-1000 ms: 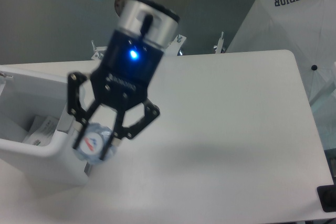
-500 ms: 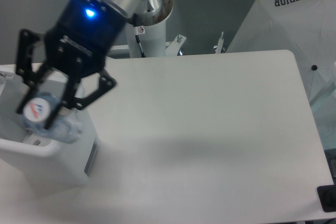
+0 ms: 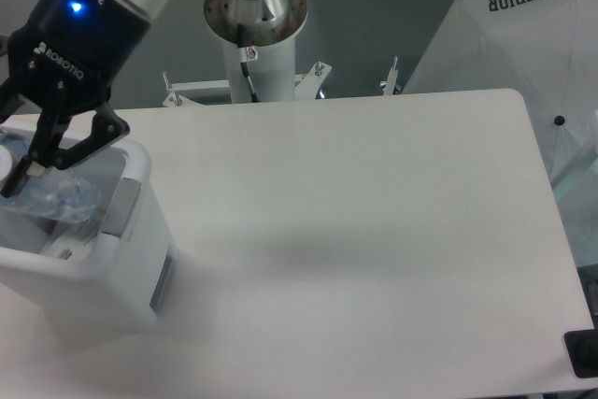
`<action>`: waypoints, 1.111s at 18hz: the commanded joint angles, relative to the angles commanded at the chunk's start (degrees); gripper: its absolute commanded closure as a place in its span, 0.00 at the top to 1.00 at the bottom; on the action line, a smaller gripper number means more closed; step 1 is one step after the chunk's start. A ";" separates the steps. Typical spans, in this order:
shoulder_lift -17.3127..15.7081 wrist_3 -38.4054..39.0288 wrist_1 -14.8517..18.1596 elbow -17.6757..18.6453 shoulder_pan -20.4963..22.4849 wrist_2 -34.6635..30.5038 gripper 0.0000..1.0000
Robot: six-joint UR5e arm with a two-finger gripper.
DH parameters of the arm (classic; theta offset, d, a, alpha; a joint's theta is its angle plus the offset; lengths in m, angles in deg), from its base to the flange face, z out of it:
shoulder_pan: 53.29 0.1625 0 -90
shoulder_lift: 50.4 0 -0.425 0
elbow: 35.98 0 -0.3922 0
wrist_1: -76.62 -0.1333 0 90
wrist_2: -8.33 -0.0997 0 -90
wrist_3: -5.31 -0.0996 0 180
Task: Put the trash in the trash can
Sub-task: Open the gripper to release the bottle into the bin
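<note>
My gripper (image 3: 11, 173) is at the far left of the view, over the open top of the trash can (image 3: 133, 167), a white rectangular bin with a grey side panel. It is shut on the small clear plastic bottle (image 3: 54, 197). The bottle hangs tilted, its body above the bin's opening and its top end cut off by the left edge of the view. A small white piece (image 3: 62, 251) shows low inside the bin; I cannot tell if it is the wrapper. One finger (image 3: 28, 161) is visible, the other is partly out of view.
The arm's white base column (image 3: 253, 16) stands behind the table's far edge. A white fabric panel marked SUPERIOR (image 3: 519, 39) stands at the back right. A black object (image 3: 583, 354) sits at the bottom right corner, off the white table (image 3: 374, 212).
My gripper has carried the bottle left and up, from beside the bin's front wall to over its opening. The bottle now hangs above the bin.
</note>
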 joint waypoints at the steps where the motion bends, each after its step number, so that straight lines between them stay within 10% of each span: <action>1: 0.35 -0.26 0.00 0.18 -0.18 0.00 0.26; 9: 1.85 -2.46 -1.14 3.25 -1.67 -0.61 0.30; 12: 1.76 -4.40 -1.14 4.83 -1.76 -0.62 0.44; 16: 1.32 -6.59 -1.32 6.68 -1.76 -3.68 0.87; 20: 0.36 -8.35 -1.32 8.96 -1.67 -5.18 1.00</action>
